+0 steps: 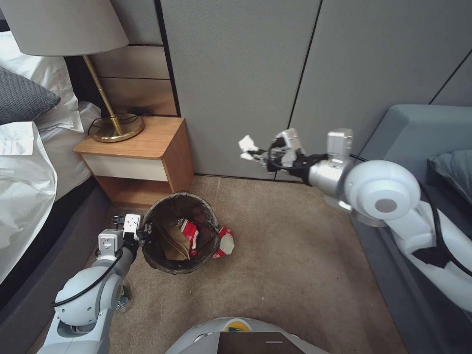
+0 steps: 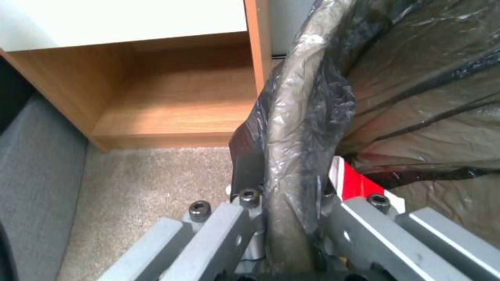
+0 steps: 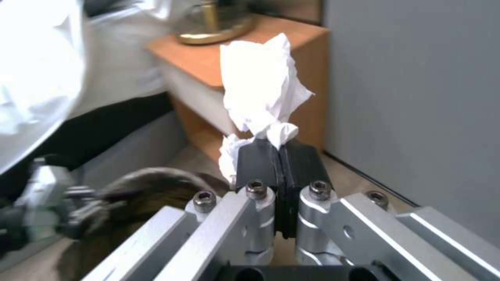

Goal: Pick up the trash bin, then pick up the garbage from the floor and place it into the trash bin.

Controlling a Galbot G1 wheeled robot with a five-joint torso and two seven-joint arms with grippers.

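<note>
The trash bin (image 1: 180,239), round and lined with a dark bag, stands on the carpet in front of the nightstand. A brown paper bag (image 1: 175,244) and a red-and-white wrapper (image 1: 189,235) lie inside it. My left gripper (image 1: 143,231) is shut on the bin's rim (image 2: 289,128) at its left side. My right gripper (image 1: 257,150) hangs in the air above and right of the bin, shut on a white tissue wad (image 3: 263,91). Another red-and-white wrapper (image 1: 225,242) lies on the floor (image 1: 295,265) against the bin's right side.
A wooden nightstand (image 1: 142,157) with a brass lamp (image 1: 115,125) stands just behind the bin. The bed (image 1: 24,162) runs along the left, a grey sofa (image 1: 423,147) along the right, and a grey panel wall (image 1: 246,73) behind.
</note>
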